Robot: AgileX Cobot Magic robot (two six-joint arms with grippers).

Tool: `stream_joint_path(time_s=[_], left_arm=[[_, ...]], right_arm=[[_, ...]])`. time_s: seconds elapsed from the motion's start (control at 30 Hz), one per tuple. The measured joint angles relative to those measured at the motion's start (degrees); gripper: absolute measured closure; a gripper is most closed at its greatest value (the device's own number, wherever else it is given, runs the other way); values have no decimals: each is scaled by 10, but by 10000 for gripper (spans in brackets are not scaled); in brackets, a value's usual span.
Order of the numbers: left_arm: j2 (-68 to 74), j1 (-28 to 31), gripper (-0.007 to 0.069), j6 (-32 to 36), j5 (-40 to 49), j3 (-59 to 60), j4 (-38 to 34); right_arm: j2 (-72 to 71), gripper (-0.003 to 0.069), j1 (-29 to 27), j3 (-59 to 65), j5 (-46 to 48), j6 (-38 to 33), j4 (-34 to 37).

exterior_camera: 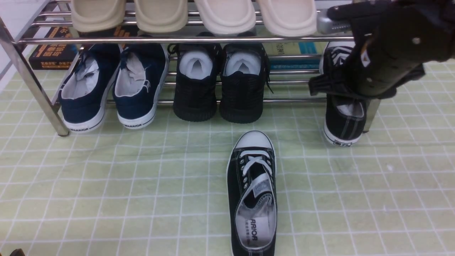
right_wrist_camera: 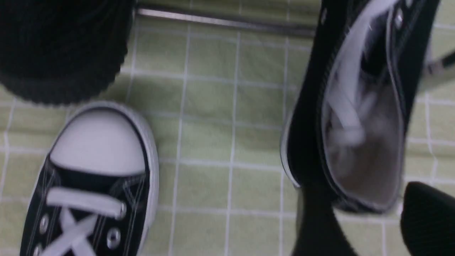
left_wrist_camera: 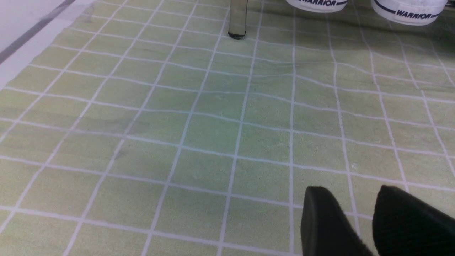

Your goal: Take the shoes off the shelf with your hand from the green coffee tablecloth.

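Front view: one black canvas shoe (exterior_camera: 253,199) lies on the green cloth (exterior_camera: 106,185), toe cap toward the shelf (exterior_camera: 185,40). Its heel is cut off by the picture's edge. The second shoe (exterior_camera: 343,122) sits at the right end of the lower tier, heel hanging over the front bar. My right arm (exterior_camera: 391,53) covers its middle, so only the laced toe and the heel show. The navy pair (exterior_camera: 85,106) and the black mesh pair (exterior_camera: 195,96) fill the rest of that tier. The beige slippers (exterior_camera: 227,16) on top are cropped.

Right wrist view: my right pincer (right_wrist_camera: 366,204) stands astride the second shoe's heel, one finger on each side. The picture is blurred here, so I cannot tell whether the fingers clamp the canvas or merely flank it. The first shoe's toe cap shows too, apart from the second shoe.

Left wrist view: my left pincer (left_wrist_camera: 359,213) hangs open over bare cloth, nothing between its fingertips. Only the tips show. One shelf leg (left_wrist_camera: 237,17) and the navy pair's white heels are cropped.
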Motion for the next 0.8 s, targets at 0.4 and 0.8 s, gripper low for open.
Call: stream_joint_path(time_s=[0.4,0.8], left_arm=[[0,0,383,0,0,0,0],[0,0,383,0,0,0,0]], right_arm=[[93,258,-18,0,-103,17,-46],[114,650,-16,0,-81,57,-135]])
